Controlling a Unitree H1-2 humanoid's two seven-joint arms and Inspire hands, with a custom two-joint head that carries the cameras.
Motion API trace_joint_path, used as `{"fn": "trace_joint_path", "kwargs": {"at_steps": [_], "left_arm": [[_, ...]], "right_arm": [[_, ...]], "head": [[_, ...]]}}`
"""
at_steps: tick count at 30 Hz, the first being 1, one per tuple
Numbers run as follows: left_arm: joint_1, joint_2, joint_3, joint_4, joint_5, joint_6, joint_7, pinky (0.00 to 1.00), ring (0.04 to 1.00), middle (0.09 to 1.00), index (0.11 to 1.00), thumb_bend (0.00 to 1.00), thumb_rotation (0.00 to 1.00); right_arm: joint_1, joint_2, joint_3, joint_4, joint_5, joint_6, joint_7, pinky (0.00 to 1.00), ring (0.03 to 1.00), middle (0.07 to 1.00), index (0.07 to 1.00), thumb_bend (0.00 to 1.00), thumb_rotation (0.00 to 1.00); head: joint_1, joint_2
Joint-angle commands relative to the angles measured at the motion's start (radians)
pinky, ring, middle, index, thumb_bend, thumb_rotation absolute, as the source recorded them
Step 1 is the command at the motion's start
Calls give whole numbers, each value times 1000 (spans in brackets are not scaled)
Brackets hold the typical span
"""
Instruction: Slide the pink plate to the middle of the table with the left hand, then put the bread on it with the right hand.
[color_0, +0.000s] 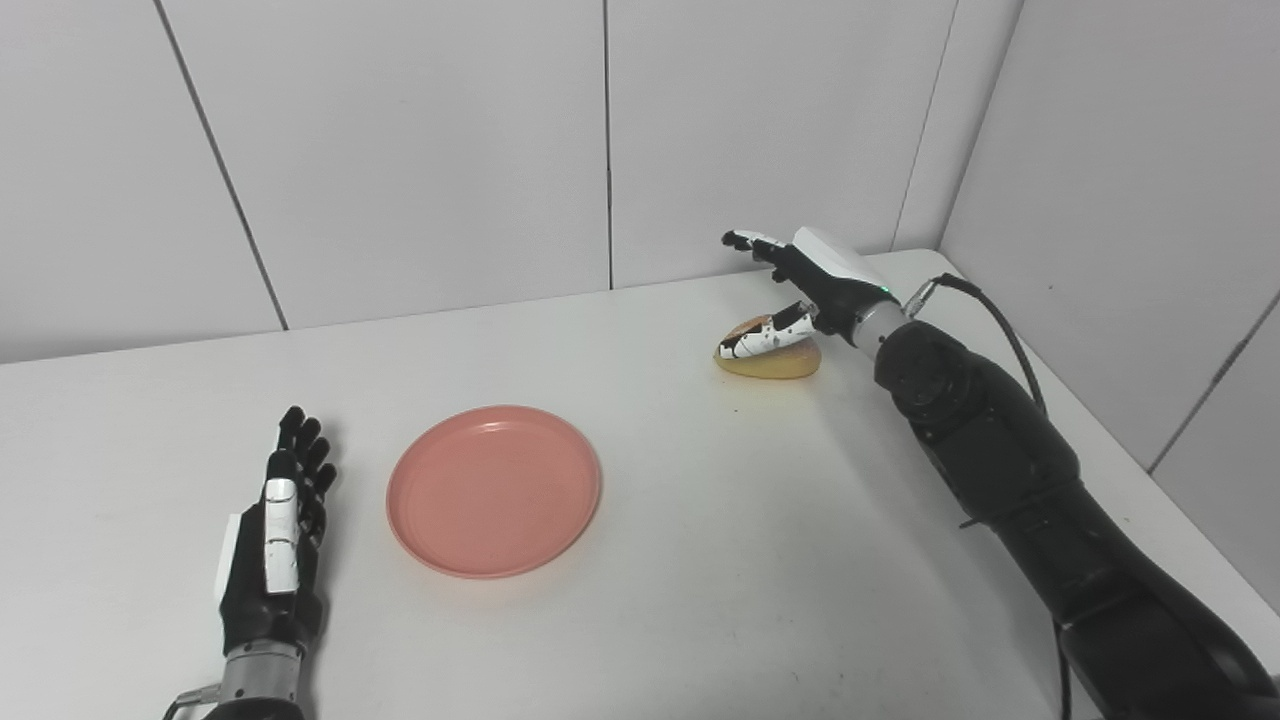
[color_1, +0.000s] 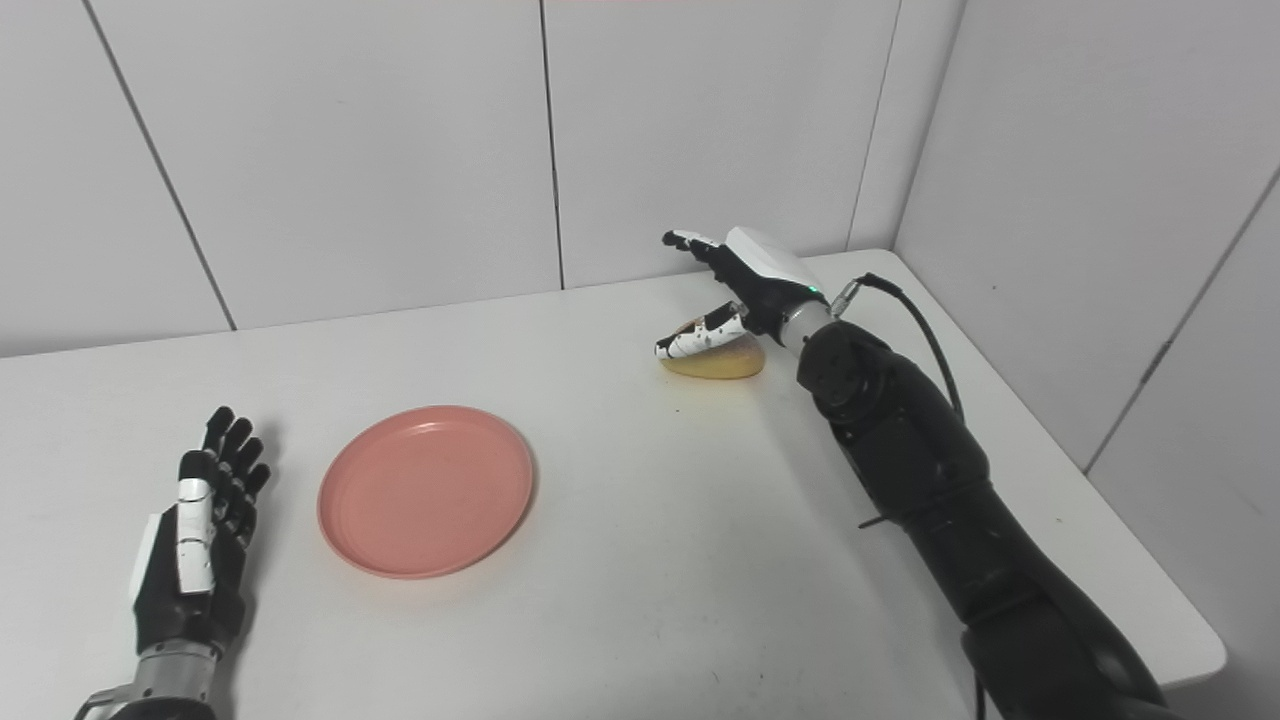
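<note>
The right hand (color_0: 800, 285) hovered spread over the bread (color_0: 770, 358) at the table's (color_0: 700, 560) far right, thumb across the loaf, grasping nothing. The left hand (color_0: 275, 540) rested flat, unclenched, just beside the pink plate (color_0: 494, 490), left of centre.

A white table (color_0: 700, 560) stands against pale panelled walls (color_0: 420, 150) in a corner.

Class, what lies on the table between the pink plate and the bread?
Nothing: bare white table separates pink plate from bread, clear in both eye views.
</note>
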Motion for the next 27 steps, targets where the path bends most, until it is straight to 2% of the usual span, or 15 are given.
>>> {"fn": "trace_joint_path", "kwargs": {"at_steps": [1,5,9,12,27], "left_arm": [[-1,7,-2,-16,-6,3,-2,1000,1000,1000,1000,679,1000],[1,4,1,-26,-14,18,-2,1000,1000,1000,1000,671,1000],[-2,5,1,-11,-16,6,-5,1000,1000,1000,1000,674,1000],[-3,6,-1,-9,-17,4,-5,1000,1000,1000,1000,674,1000],[3,3,-4,-22,-17,9,-4,1000,1000,1000,1000,681,1000]], "right_arm": [[-70,-34,-2,-11,-7,-47,-4,793,887,914,894,765,234],[-76,-48,14,3,-21,-48,0,756,860,917,893,781,246],[-84,-66,31,27,-33,-59,10,719,827,917,893,790,270],[-86,-77,44,37,-46,-60,14,758,861,916,896,795,297],[-74,-87,86,49,-99,-25,51,752,854,885,875,822,213]], "head": [[-3,-3],[-3,-3],[-1,-6],[-2,-6],[0,-4]]}}
